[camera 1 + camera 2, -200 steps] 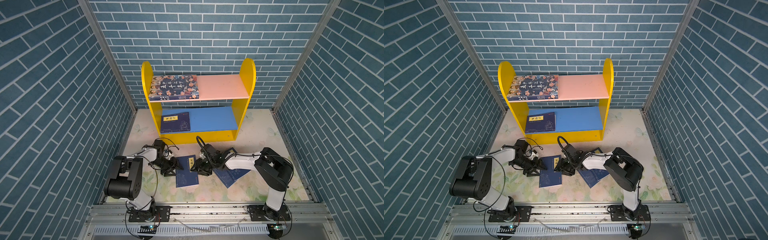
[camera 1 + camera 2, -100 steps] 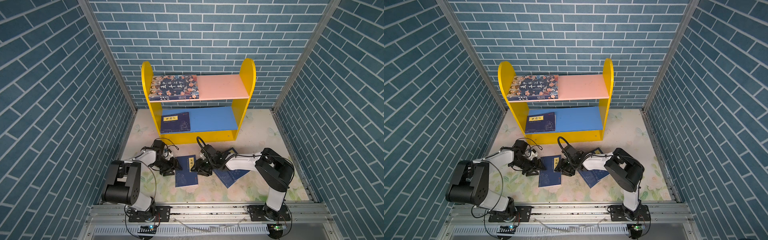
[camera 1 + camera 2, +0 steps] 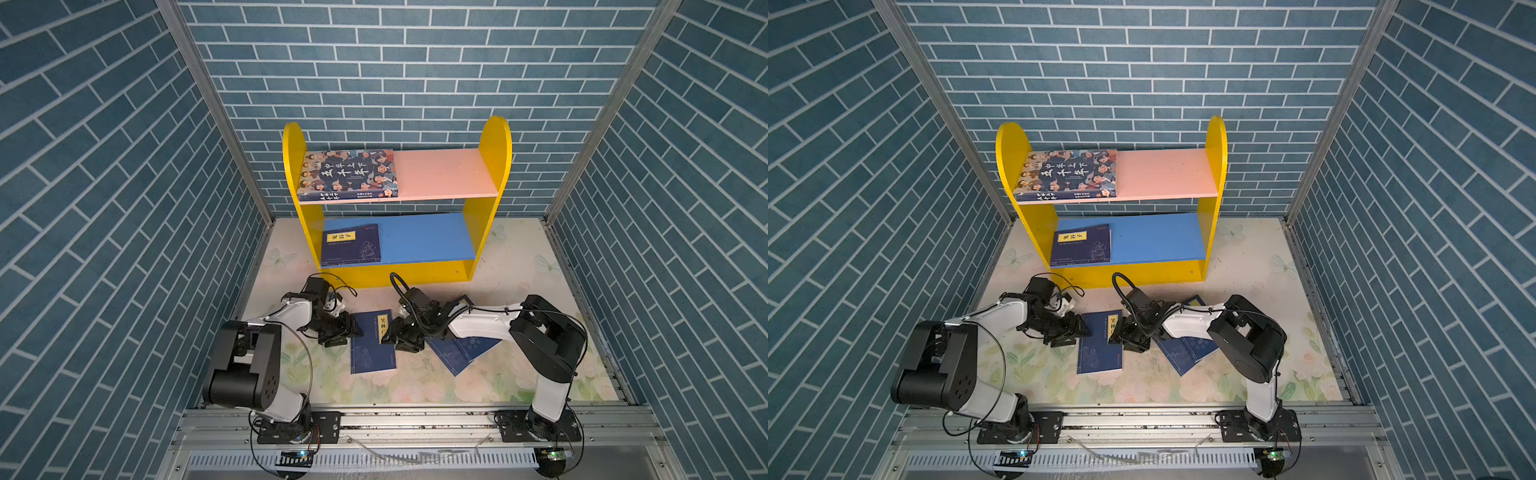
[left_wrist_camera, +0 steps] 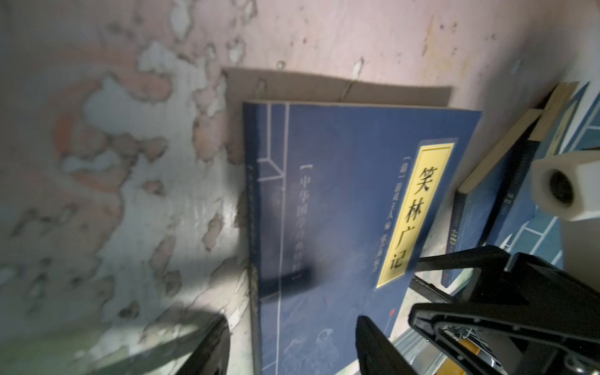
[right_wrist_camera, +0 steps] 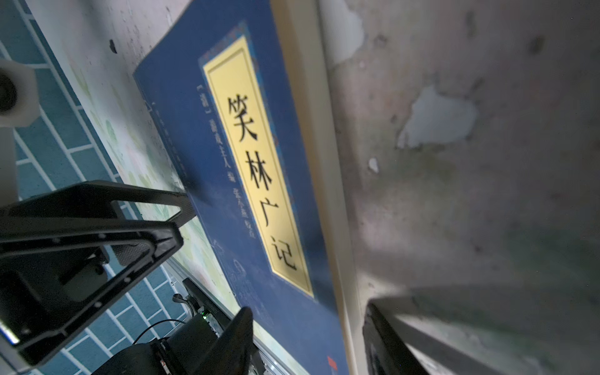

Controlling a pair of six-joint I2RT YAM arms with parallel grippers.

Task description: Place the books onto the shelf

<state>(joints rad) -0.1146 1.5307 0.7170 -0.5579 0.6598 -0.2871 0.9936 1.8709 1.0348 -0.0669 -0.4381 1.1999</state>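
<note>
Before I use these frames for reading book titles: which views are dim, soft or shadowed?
Both top views: bright, evenly lit, sharp. Left wrist view: dim, mat smeared, a dark shadow band on the book, its yellow label readable. Right wrist view: dim as well, label crisp, mat beside it dark and soft.

Movement I see: left arm's black joint housing [image 3: 245, 361] has sunk toward the front rail [image 3: 415, 419] and swung slightly outward, away from the navy book [image 3: 372, 353]. Its white forearm link [image 3: 291, 313] sits lower in both top views.
</note>
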